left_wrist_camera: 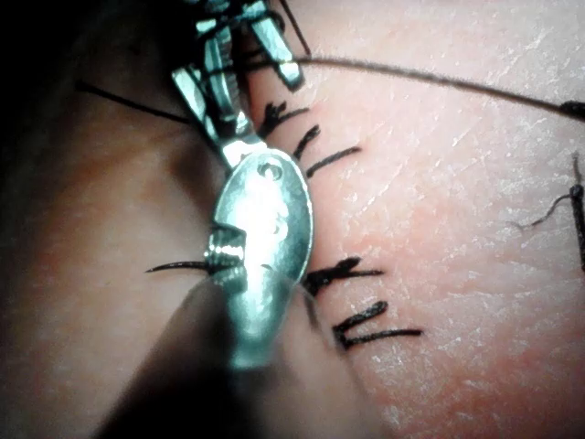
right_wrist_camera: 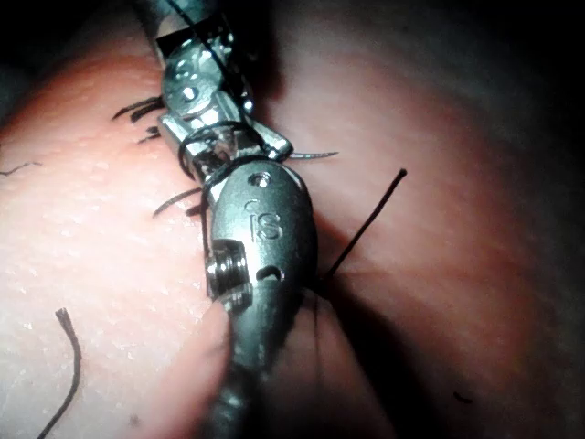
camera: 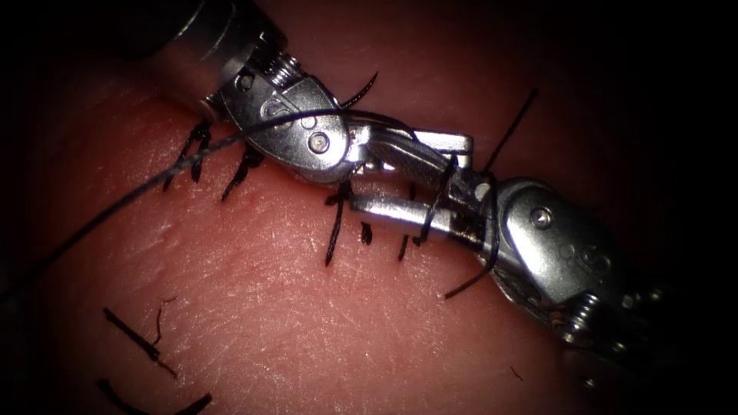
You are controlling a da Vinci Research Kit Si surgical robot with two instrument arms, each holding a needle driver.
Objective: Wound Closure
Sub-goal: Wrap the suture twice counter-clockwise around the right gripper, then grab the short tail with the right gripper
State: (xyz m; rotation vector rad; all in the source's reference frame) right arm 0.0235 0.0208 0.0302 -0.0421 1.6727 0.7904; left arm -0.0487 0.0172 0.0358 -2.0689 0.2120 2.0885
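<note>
The tissue (camera: 254,292) carries a closed cut with several dark stitches (camera: 336,223). My left tool (camera: 450,163) reaches in from the upper left, its jaws shut on the thread (camera: 138,192), and its tip lies between the right tool's jaws. That thread runs from the left edge up over the left tool's wrist. The right tool (camera: 384,173) enters from the lower right with its jaws open, empty, and thread loops (camera: 440,192) wound round them. The same loops (right_wrist_camera: 219,137) circle the right tool (right_wrist_camera: 206,137) in its wrist view. The left tool (left_wrist_camera: 224,87) lies along the stitch line.
A loose thread tail (camera: 511,127) stands up to the right of the cut. Another short dark end (camera: 363,92) curves off behind the left tool. Cut ends of thread (camera: 138,342) lie on the tissue at the lower left.
</note>
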